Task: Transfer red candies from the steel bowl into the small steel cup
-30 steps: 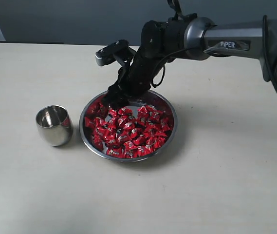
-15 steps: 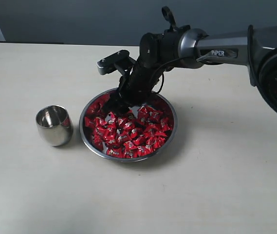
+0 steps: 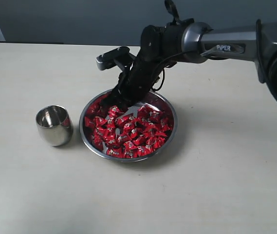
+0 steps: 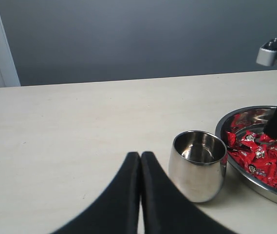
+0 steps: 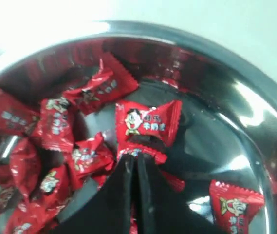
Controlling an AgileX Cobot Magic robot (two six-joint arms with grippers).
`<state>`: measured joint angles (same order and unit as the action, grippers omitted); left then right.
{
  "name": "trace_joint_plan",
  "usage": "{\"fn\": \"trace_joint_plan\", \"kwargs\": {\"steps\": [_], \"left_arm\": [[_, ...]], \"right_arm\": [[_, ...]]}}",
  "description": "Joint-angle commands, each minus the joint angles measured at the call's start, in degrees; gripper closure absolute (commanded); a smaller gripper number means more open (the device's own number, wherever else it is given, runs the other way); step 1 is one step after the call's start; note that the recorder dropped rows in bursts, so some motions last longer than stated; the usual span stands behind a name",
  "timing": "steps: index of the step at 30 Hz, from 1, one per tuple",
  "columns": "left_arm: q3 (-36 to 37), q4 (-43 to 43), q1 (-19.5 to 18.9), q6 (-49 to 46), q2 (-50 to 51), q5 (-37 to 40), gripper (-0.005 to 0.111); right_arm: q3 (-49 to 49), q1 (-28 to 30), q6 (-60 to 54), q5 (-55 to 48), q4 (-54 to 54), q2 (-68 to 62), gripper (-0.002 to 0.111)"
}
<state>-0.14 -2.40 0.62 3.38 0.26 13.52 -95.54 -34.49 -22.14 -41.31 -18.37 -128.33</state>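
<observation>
Right wrist view: right gripper (image 5: 134, 158) pressed together among shiny red wrapped candies (image 5: 148, 122).
Low in the wide steel bowl (image 5: 245, 92), we think, to nip one.

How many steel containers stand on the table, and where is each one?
2. The small steel cup stands at the left of the exterior view and looks empty. The steel bowl sits just right of it, apart, holding the red candies. No other seems hidden.

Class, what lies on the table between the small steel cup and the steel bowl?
Nothing: the exterior view shows only a narrow strip of bare tabletop between the small steel cup and the steel bowl.
</observation>
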Motion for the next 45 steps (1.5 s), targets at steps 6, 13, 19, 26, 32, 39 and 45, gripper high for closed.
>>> {"fn": "trace_joint_plan", "kwargs": {"steps": [6,13,19,26,32,39,45], "left_arm": [[0.1,0.0,0.1,0.1,-0.3,0.1,0.106],[0.1,0.0,0.1,0.1,-0.3,0.1,0.106],[0.1,0.0,0.1,0.1,-0.3,0.1,0.106],[0.1,0.0,0.1,0.1,-0.3,0.1,0.106],[0.1,0.0,0.1,0.1,-0.3,0.1,0.106],[0.1,0.0,0.1,0.1,-0.3,0.1,0.106],[0.1,0.0,0.1,0.1,-0.3,0.1,0.106]], "right_arm": [[-0.2,-1.6,-3.1,-0.1,-11.2,8.1,0.109],[-0.2,-6.7,-13.5,0.0,-21.7,9.4,0.109],[-0.2,-11.2,-14.2,4.5,-22.1,9.1,0.109],[-0.2,-11.8,-15.4,8.6,-22.5,6.0,0.103],[-0.2,-11.8,-15.5,9.5,-23.1,4.5,0.074],[-0.2,-8.2,-8.3,6.0,-14.3,6.6,0.074],[-0.2,-3.6,-2.0,0.0,-7.1,5.1,0.074]]}}
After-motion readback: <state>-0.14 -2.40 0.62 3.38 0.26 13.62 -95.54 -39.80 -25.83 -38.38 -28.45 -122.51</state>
